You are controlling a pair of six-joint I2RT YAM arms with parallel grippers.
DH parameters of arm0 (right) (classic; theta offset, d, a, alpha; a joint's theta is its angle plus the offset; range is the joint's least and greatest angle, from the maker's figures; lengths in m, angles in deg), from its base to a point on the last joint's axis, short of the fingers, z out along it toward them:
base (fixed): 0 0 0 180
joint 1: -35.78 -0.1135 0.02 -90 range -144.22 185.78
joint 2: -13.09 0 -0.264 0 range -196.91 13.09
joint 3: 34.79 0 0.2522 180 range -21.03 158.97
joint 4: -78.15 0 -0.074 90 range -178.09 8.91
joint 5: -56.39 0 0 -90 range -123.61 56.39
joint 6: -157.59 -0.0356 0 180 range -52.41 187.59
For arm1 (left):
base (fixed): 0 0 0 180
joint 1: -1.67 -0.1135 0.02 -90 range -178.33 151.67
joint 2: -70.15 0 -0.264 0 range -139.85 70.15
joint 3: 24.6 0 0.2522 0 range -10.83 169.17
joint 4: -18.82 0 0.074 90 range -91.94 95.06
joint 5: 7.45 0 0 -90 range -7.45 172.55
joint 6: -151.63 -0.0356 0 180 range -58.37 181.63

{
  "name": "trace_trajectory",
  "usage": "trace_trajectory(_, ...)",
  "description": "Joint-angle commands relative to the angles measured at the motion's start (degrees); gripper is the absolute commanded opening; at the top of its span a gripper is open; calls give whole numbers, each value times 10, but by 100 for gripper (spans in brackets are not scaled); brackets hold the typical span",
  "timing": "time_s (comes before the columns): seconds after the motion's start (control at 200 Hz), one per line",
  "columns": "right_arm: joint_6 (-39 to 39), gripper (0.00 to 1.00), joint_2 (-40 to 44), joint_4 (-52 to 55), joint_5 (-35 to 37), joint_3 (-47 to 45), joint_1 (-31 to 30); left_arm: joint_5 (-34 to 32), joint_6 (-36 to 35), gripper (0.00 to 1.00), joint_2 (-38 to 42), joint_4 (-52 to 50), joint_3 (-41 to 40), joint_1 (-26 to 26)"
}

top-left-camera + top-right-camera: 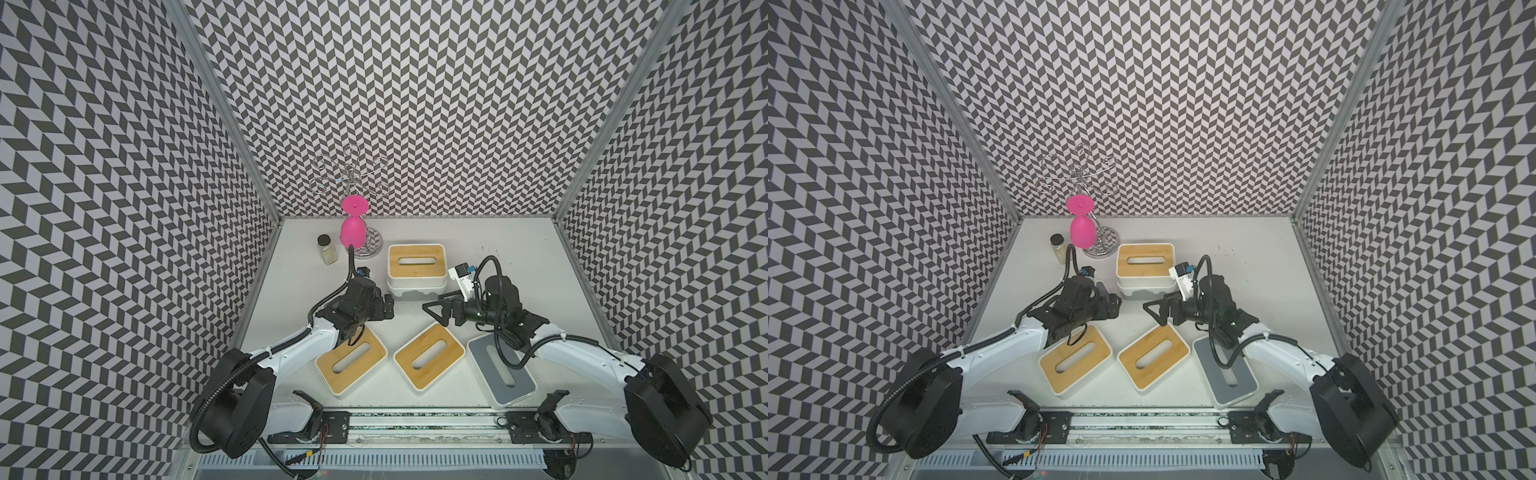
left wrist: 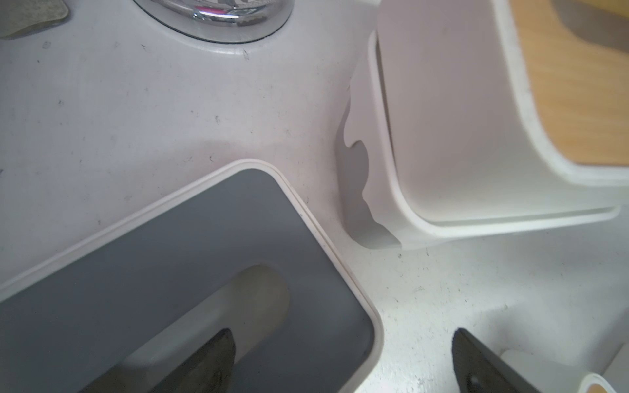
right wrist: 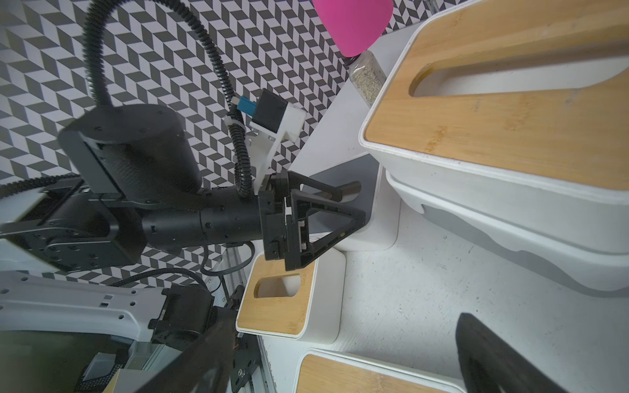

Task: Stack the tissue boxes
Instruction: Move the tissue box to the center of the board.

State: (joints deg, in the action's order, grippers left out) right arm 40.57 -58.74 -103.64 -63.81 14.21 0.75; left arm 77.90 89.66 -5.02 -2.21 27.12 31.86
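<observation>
White table (image 2: 136,119): your left gripper (image 2: 340,340), fingers (image 2: 211,360) spread, hung over 1 grey box (image 2: 204,255), 1 finger above its slot (image 2: 258,296); your right gripper (image 1: 436,302), spread too, stood farther.

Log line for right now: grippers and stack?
left gripper open over grey box; right gripper open, empty; stack two high

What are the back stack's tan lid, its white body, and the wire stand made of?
Tan lid: probably bamboo or wood, matte, faint grain. White body: likely moulded plastic, smooth satin. Wire stand: metal, chrome-like, mirror reflections.
</observation>
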Motion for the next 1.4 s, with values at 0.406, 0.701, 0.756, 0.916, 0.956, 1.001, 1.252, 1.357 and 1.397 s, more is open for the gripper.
trace_trajectory(0.406,0,99,8,-31,5,-8,-3,9,0,100,-36,23,23,-54)
trace_trajectory(0.701,-2,99,1,-32,4,-7,-3,10,18,100,-17,8,14,-145)
trace_trajectory(0.756,-3,99,-1,-33,5,-8,-3,18,19,100,-6,7,13,-163)
trace_trajectory(0.916,-5,99,-5,-34,4,-6,-4,24,21,99,2,2,10,-169)
trace_trajectory(0.956,-6,99,-5,-34,5,-5,-3,22,20,99,-1,-2,10,-169)
trace_trajectory(1.001,-6,99,-6,-34,3,-4,-4,14,21,100,-5,-16,14,-167)
trace_trajectory(1.252,-8,99,-7,-39,-9,-2,-3,-50,-12,100,-7,-81,56,-97)
trace_trajectory(1.357,-6,99,-6,-42,-15,-6,-3,-98,-30,100,-21,-120,74,-61)
trace_trajectory(1.397,-4,99,-5,-43,-16,-7,-4,-104,-36,99,-30,-132,80,-52)
